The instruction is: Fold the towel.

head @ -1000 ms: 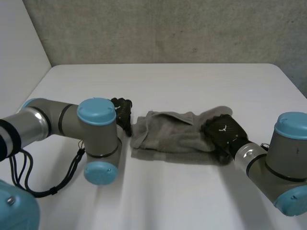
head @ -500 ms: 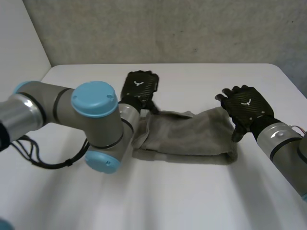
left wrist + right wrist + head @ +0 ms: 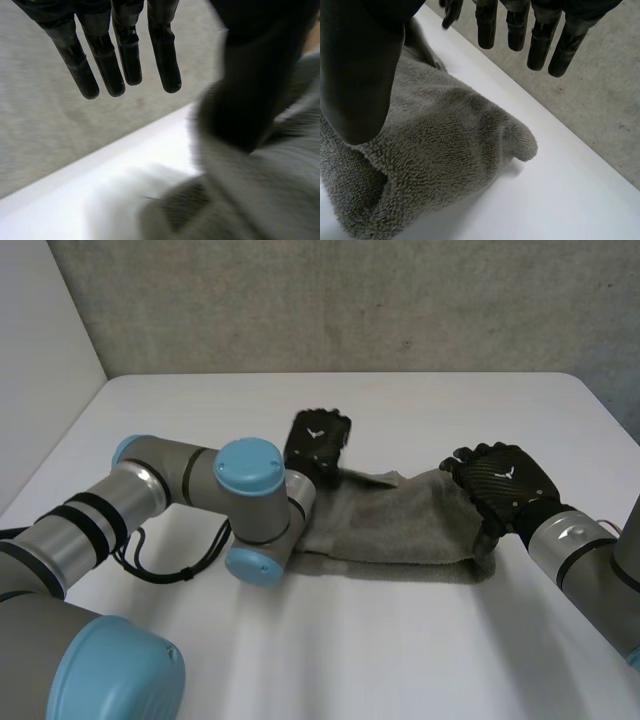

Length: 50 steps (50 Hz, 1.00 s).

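Note:
A grey towel (image 3: 400, 525) lies folded into a long strip across the middle of the white table (image 3: 400, 650). My left hand (image 3: 318, 443) hovers over the towel's left end, its fingers (image 3: 120, 55) straight and apart from the cloth (image 3: 260, 195), holding nothing. Over the towel's right end is my right hand (image 3: 502, 480), also open. In the right wrist view its fingers (image 3: 540, 40) hang straight above the table while its thumb (image 3: 360, 75) stands over the towel's (image 3: 435, 160) bunched end without gripping it.
A grey wall (image 3: 350, 300) stands behind the table's far edge. My left arm's elbow (image 3: 255, 525) rests low over the table beside the towel's left end. White tabletop stretches in front of the towel and behind it.
The right hand has risen from the towel's right end with fingers straightened. The left arm has swung forward over the table; the towel now lies flatter as a strip.

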Tool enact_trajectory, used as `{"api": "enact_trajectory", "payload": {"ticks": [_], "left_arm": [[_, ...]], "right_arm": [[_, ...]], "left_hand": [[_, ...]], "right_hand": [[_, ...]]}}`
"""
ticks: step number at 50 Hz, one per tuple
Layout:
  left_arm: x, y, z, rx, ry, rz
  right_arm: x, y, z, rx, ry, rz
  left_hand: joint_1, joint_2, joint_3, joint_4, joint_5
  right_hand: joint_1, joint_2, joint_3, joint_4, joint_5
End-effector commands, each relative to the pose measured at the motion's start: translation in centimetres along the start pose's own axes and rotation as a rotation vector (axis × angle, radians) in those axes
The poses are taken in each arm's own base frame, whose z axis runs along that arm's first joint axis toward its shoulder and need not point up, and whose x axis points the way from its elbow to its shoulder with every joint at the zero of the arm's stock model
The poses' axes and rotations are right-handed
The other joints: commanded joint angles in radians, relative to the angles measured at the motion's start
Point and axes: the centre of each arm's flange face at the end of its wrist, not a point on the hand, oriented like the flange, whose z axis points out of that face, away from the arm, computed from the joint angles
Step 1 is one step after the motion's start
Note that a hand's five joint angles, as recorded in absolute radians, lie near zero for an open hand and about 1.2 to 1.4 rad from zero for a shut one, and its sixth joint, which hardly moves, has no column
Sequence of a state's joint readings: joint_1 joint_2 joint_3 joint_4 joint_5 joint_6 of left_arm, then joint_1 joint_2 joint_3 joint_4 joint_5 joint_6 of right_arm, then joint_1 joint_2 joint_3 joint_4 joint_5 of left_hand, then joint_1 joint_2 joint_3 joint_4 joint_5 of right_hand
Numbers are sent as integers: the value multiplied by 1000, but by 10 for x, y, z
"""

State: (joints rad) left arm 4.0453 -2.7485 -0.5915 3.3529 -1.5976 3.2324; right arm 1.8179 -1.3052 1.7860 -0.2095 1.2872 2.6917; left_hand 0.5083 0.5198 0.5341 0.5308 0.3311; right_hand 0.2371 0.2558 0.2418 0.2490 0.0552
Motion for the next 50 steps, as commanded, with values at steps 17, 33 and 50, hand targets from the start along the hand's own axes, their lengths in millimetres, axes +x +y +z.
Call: {"api": "enact_trajectory", "payload": {"ticks": [17, 33, 50], "left_arm": [[-38, 26, -18, -147, -181, 14], [-47, -54, -82, -156, -79, -1], [-45, -47, -141, -253, -25, -24]], "right_arm": [[-3, 3, 0, -10, -12, -21], [-6, 4, -7, -9, -34, -14], [6, 42, 1, -85, -93, 62]], "left_hand": [[-7, -19, -33, -30, -4], [11, -1, -15, -12, 13], [-19, -30, -45, -41, -16]], "right_hand": [[-63, -81, -67, -74, -55], [44, 26, 40, 33, 52], [359, 340, 354, 347, 366]]}}
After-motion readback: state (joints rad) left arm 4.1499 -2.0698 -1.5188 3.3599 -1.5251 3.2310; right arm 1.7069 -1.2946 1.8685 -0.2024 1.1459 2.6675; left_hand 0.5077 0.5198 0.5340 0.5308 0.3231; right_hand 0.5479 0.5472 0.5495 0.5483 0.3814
